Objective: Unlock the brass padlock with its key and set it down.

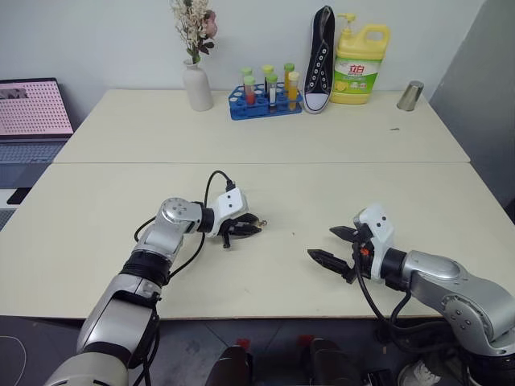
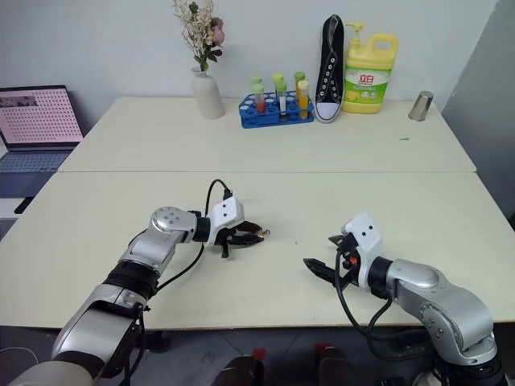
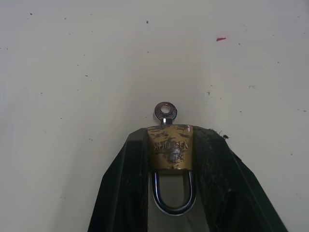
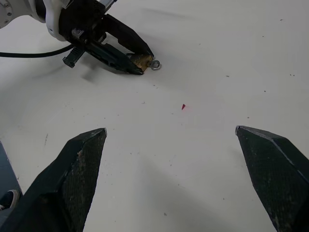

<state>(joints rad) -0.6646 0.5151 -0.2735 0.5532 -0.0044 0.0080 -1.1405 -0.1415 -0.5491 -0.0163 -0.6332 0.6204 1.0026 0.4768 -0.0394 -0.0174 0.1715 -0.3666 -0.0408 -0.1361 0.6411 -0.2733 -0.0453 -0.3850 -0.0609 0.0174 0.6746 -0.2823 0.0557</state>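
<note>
plain white wall [image 1: 105, 40] out back, 2 cream surface [image 1: 265, 137] slabs pushed together, grey panel [image 1: 483, 88] on the right, even lighting

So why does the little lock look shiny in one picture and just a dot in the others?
Left wrist view: the brass padlock sits close and sharp between the left end effector's dark fingers, light glinting off its silver shackle and the key. Left eye view: it's far off, a tiny speck with soft shadows on the table.
</note>
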